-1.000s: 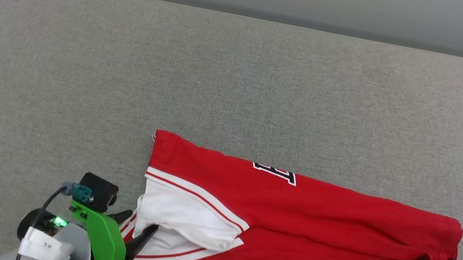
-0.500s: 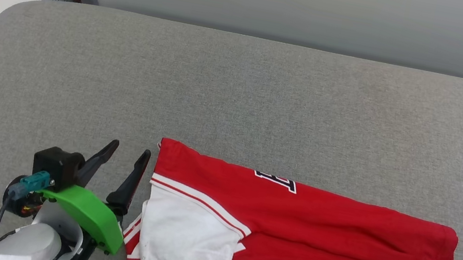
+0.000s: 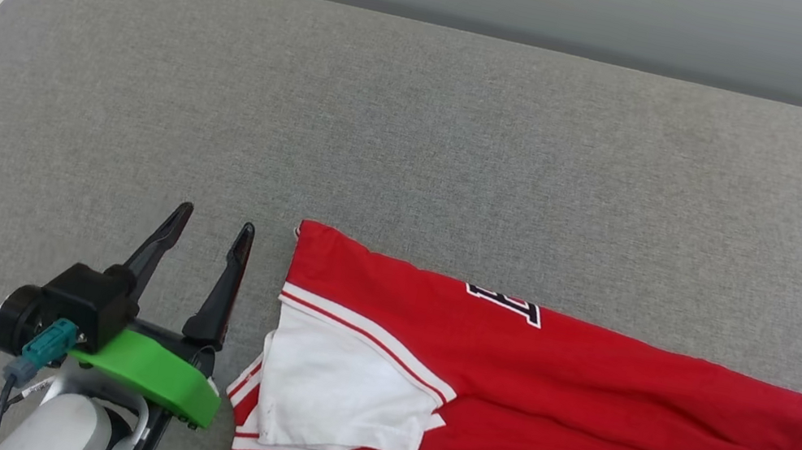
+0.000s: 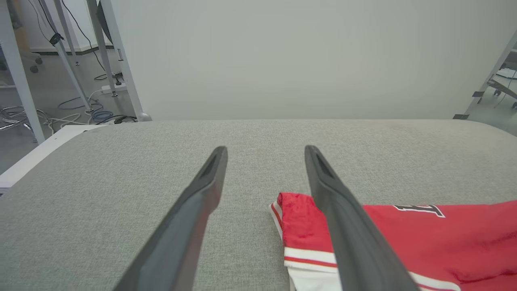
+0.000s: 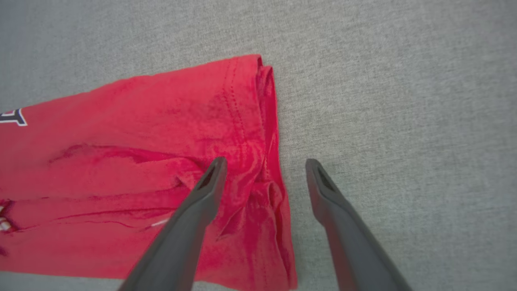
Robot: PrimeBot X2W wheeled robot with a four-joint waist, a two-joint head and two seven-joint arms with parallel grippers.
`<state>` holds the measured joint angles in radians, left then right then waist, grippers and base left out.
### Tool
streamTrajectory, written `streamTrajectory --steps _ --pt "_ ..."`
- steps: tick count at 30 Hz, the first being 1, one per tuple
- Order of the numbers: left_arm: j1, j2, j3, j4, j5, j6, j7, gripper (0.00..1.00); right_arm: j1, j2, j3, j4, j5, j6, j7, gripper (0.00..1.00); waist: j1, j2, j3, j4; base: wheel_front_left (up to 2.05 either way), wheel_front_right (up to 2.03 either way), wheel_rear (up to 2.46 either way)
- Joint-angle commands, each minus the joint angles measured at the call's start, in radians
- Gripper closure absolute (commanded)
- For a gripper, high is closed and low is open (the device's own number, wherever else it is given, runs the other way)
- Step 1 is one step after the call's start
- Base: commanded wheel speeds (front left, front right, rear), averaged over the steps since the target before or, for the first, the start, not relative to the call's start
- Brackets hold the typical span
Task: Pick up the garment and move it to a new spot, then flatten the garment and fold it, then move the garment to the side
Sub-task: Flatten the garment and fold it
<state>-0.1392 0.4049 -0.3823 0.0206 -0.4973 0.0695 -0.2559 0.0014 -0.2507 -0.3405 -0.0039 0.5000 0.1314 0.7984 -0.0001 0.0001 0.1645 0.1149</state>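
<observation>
Off the white sleeve it pressed a second ago, the left gripper (image 3: 215, 219) now stands just beside the garment (image 3: 581, 422) in the head view, fingers spread, holding nothing. Folded into a long red band, the shirt lies at the near edge of the grey cloth-covered table top. The left wrist view adds the red-white striped trim at the band's end. The right wrist view makes plain what the head view barely catches: the right gripper (image 5: 264, 161) parted, astride the stitched, wrinkled hem.

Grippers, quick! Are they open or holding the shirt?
Left gripper: open, empty, beside the shirt.
Right gripper: open, straddling the shirt's edge, not gripping it.
</observation>
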Motion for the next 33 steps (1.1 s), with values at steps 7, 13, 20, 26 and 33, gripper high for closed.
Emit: streamTrajectory --steps 7,13,20,26,33 --pt "0.042 -0.085 0.099 0.048 0.09 -0.101 -0.006 0.0 -0.026 0.049 -0.033 0.066 -0.031 -0.001 0.04 0.0 0.0001 -0.0001 0.033 0.024 0.0 0.0 0.0" --pt "0.042 -0.13 0.152 0.077 0.134 -0.15 -0.006 0.0 -0.036 0.071 -0.005 0.117 -0.024 -0.001 0.052 0.0 0.0001 -0.0001 0.049 0.028 0.0 0.0 0.0" --pt "0.032 -0.163 0.201 0.103 0.175 -0.189 -0.006 0.0 -0.042 0.111 0.109 0.166 0.057 -0.001 0.064 0.0 0.0001 -0.0001 0.052 0.025 0.0 0.0 0.0" --pt "0.032 -0.169 0.208 0.113 0.186 -0.196 -0.006 0.0 -0.038 0.109 0.171 0.199 0.076 -0.001 0.042 0.0 0.0001 -0.0001 0.043 0.022 0.0 0.0 0.0" --pt "0.038 -0.169 0.211 0.123 0.189 -0.199 -0.006 0.0 -0.037 0.066 0.189 0.234 0.06 -0.001 -0.026 1.0 0.0001 -0.0001 0.029 0.019 0.0 0.0 0.0"
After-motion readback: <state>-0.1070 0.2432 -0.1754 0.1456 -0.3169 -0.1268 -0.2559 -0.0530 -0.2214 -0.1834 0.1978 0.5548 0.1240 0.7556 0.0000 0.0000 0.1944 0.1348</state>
